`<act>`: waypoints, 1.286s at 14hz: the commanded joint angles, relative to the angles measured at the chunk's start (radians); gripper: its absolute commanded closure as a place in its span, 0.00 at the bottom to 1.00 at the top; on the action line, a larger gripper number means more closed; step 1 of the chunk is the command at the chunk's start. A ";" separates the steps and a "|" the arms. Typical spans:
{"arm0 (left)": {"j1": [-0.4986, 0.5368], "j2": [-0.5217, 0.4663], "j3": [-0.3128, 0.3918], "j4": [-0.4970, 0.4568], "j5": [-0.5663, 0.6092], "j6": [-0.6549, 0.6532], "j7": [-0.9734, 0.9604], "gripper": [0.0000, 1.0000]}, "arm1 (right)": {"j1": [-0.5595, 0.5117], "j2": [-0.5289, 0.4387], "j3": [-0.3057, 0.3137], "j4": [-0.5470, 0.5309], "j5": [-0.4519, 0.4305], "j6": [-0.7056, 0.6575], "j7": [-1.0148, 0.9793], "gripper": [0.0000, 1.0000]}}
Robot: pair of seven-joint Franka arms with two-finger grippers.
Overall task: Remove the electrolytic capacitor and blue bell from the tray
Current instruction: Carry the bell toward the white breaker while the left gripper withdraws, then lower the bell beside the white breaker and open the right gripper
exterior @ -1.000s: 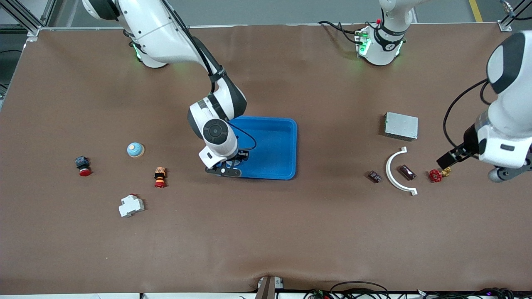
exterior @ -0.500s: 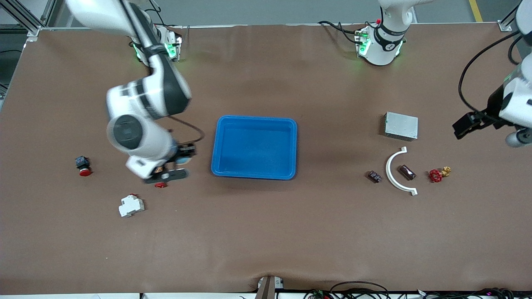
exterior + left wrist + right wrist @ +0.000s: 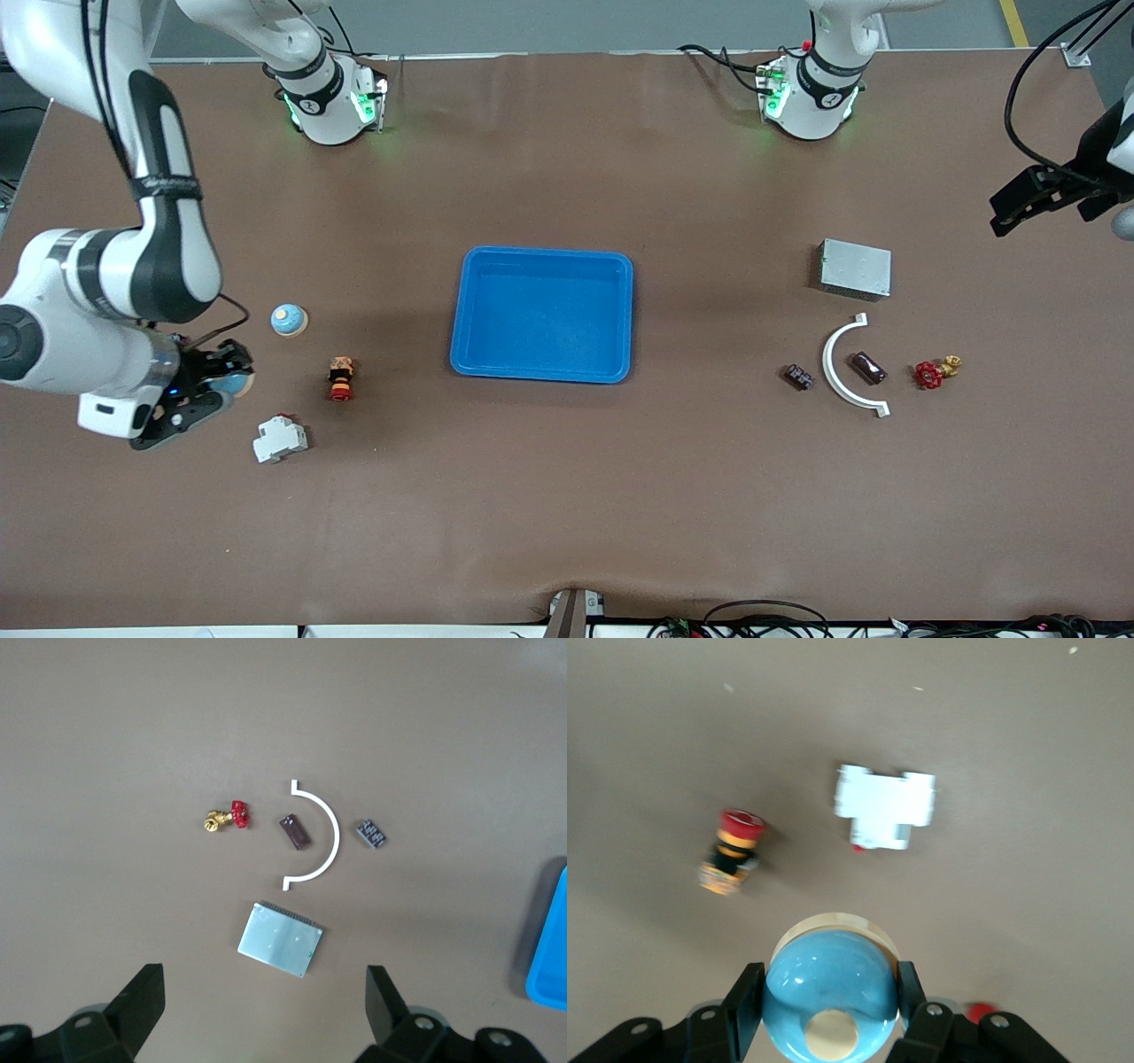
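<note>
My right gripper [image 3: 226, 383] is shut on a blue bell with a cream button [image 3: 830, 992], held low over the table at the right arm's end. A second blue bell [image 3: 289, 319] sits on the table close by. The dark brown capacitor [image 3: 868, 368] lies inside a white arc [image 3: 842, 372] toward the left arm's end; it also shows in the left wrist view [image 3: 295, 831]. My left gripper [image 3: 1019, 202] is open and empty, high over the table's edge at the left arm's end, its fingers wide apart [image 3: 266, 1014]. The blue tray [image 3: 543, 377] is empty.
Near the right gripper: a white breaker [image 3: 280, 439], an orange-red push button [image 3: 341, 378], a red button [image 3: 976, 1012]. Near the capacitor: a small dark block [image 3: 798, 377], a red-handled brass valve [image 3: 935, 372], a metal box [image 3: 854, 268].
The right arm swung from the blue tray to the right arm's end of the table, carrying the bell. The left gripper rose away from the red valve toward the table's edge.
</note>
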 commanded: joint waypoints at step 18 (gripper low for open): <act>-0.009 -0.033 -0.008 0.003 -0.051 -0.074 0.027 0.00 | -0.150 0.273 0.021 0.020 -0.008 0.398 -0.509 0.80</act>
